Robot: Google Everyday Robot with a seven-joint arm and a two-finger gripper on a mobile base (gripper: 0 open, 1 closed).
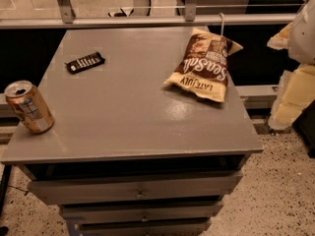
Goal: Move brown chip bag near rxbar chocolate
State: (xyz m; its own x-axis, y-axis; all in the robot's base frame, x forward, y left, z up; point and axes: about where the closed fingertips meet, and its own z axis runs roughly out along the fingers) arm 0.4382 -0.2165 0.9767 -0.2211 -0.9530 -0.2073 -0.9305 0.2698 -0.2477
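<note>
The brown chip bag (203,64) lies flat at the back right of the grey table top (128,112), with its "Sea Salt" lettering facing up. The rxbar chocolate (85,62) is a small black bar with white lettering, lying at the back left of the table. About a bag's length of bare table separates the two. My gripper (291,104) hangs at the right edge of the view, beyond the table's right side and above table level. It is well apart from the bag and holds nothing that I can see.
A copper-coloured drink can (28,107) stands upright at the table's front left corner. The table has drawers (138,191) below its front edge. A metal rail (147,19) runs along the back. A speckled floor (280,191) lies to the right.
</note>
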